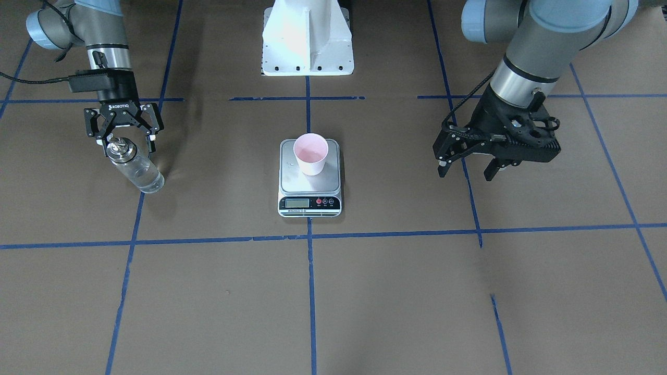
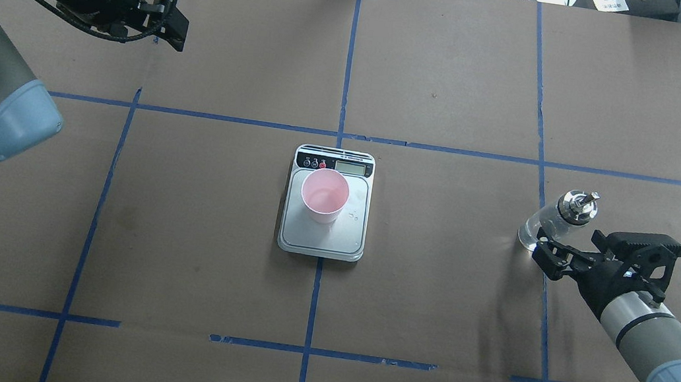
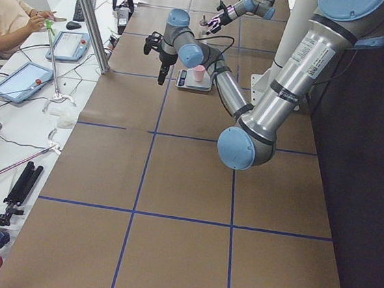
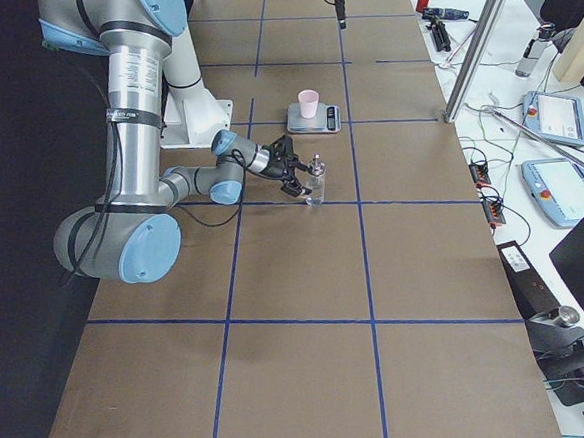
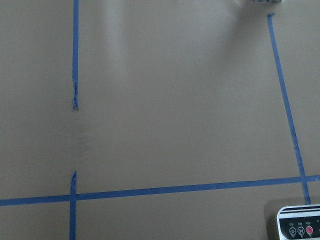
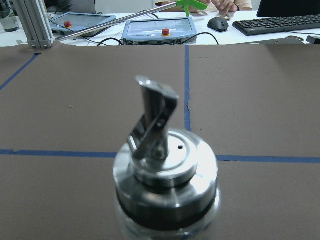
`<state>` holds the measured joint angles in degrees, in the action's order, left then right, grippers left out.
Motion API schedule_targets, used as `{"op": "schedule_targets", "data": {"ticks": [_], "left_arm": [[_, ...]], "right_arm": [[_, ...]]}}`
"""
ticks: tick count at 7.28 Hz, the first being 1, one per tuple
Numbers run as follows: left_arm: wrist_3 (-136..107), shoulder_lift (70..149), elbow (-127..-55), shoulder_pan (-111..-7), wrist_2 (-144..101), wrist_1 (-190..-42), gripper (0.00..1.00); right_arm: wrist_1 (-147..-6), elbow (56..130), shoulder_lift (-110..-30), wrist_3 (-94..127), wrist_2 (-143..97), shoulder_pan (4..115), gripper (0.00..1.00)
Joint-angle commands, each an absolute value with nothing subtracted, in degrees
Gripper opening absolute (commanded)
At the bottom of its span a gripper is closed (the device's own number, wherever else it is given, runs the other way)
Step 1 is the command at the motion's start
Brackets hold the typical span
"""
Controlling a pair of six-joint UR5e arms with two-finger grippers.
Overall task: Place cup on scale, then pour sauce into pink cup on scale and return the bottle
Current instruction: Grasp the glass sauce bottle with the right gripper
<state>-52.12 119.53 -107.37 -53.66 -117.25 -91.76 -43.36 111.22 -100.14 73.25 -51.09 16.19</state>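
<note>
Locate the small clear glass cylindrical bottle point(image 1: 139, 173) standing upright on the brown paper-covered surface point(image 1: 219, 291), directly between the fingers of the right gripper point(image 1: 127, 141). Read the right gripper as released: jaws spread wider than the bottle's shiny metal collar point(image 6: 165, 175), flanking it on both sides, no contact discernible. In the right wrist view, see the collar and the thin metal pouring spout point(image 6: 156, 105) close in front of the gripper, spout angled upward. Find the flat square digital kitchen scale point(image 1: 292, 179), with silver-grey plate and black front strip, well apart from the right gripper, off to its side toward the left gripper point(image 1: 466, 173). Find the small pale pink tapered cup point(image 1: 311, 153) upright on the scale's plate, within its borders, roughly midway between the two grippers. Treat the cup's contents as indeterminate. Read the left gripper as released too: jaws apart, nothing between them, held clear of the surface, well apart from scale and cup. Note, in the left wrist view, one corner of the scale's button strip at the lower right edge, ahead of that gripper.
</note>
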Motion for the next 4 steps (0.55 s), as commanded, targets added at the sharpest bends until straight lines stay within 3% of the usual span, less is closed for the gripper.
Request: {"op": "schedule_targets", "data": {"ticks": [1,4], "left_arm": [[-52.21,119.53,-107.49,-53.61,-117.25,-91.76,0.91],[-52.38,119.53,-107.49,-53.61,-117.25,-91.76,0.92]], "right_arm": [[-45.09,110.13,-98.44,75.05,-50.10,16.08,1.00],[-45.09,104.60,-94.22,75.50,-48.96,16.08,1.00]]}}
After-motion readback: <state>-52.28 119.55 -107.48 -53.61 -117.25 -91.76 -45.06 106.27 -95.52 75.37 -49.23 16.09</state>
